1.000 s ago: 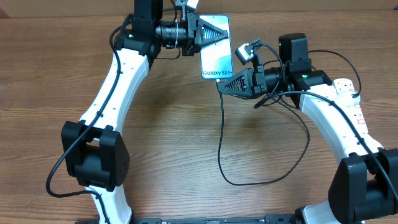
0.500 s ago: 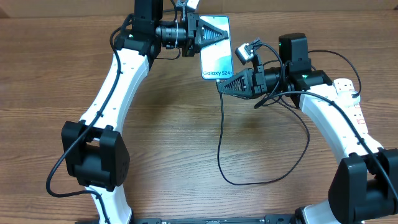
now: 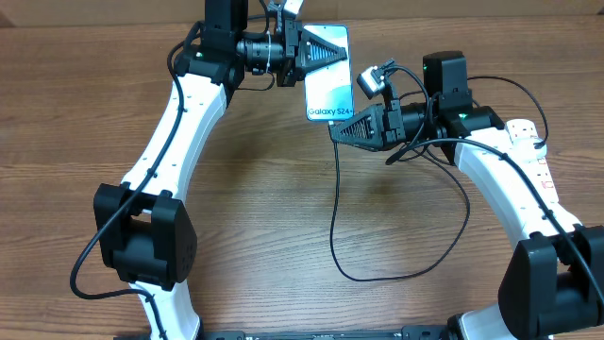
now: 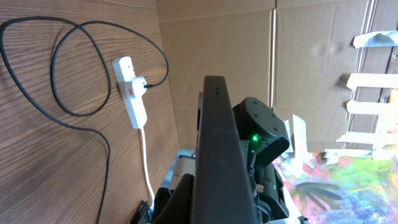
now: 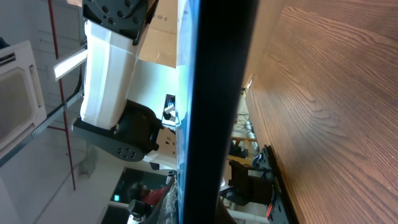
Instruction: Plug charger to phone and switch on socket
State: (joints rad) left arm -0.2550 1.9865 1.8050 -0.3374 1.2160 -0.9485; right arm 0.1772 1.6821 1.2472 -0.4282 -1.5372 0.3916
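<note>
Overhead view: the two grippers met at the phone (image 3: pixel 327 87), end to end.
Left jaws: the left gripper (image 3: pixel 324 53) was clenched on the phone's far end, opposite the "Galaxy S24" text.
Right jaws: the right gripper (image 3: pixel 337 130) was closed tight at the phone's text end. The charger (image 3: pixel 336 217) ran out from under its tips, so I judged it to be pinching the connector; the tip itself was hidden.
Phone axis: its long axis ran straight out from the left jaws toward the right jaws.
Port direction: off to the side of the right fingertips, toward the back of the table, touching or just short; I could not tell which.
Nearer arm: right, for the push-in.
Socket (image 3: pixel 534 151): well behind the right jaws, beside that arm.
</note>
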